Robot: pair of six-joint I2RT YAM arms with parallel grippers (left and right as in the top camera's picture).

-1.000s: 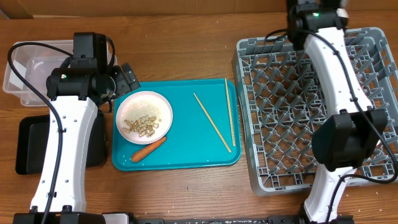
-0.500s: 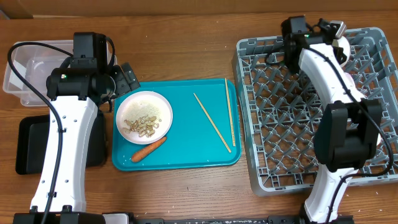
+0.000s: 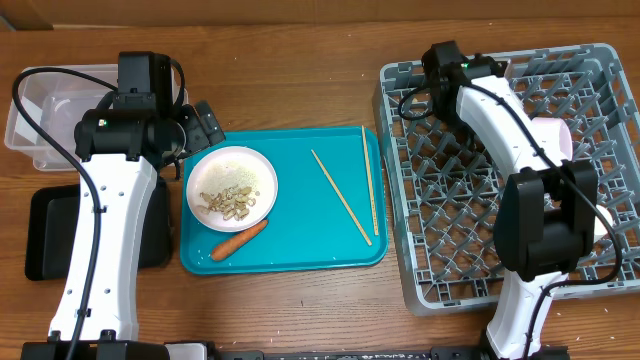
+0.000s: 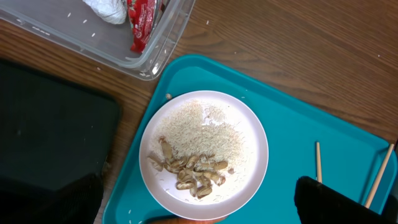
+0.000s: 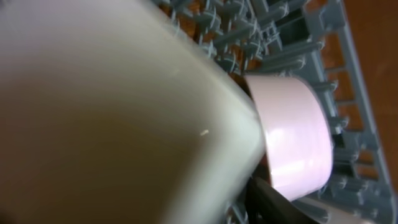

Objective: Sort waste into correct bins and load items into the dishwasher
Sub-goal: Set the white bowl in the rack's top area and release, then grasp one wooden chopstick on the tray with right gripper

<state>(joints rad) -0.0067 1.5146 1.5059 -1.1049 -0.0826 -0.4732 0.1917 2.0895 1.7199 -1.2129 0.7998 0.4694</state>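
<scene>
Wooden surface point(image 3: 300, 310) seen from above. Large square grey plastic dish rack point(image 3: 440, 250) at right, with small pale pink cup point(image 3: 555, 135) among its pegs beside the right arm. Right hand point(image 3: 440, 68) over the rack's far middle; spread or pressed together, cannot tell. Rectangular teal plastic serving tray point(image 3: 300, 240) at centre. Flat black rectangular tray point(image 3: 45, 235) and clear rectangular plastic tub point(image 3: 70, 95) at left, the tub containing red snack wrapper point(image 4: 142, 25) and crumpled white tissue point(image 4: 109, 9). Round white plate point(image 3: 271, 183) on teal tray, bearing beige food scraps point(image 4: 189, 171) and white rice point(image 4: 205, 130). Left hand point(image 4: 200, 200) spread above plate, pinching nothing. Thin wooden chopsticks point(image 3: 342, 197) and small orange carrot point(image 3: 238, 240) on teal tray.
</scene>
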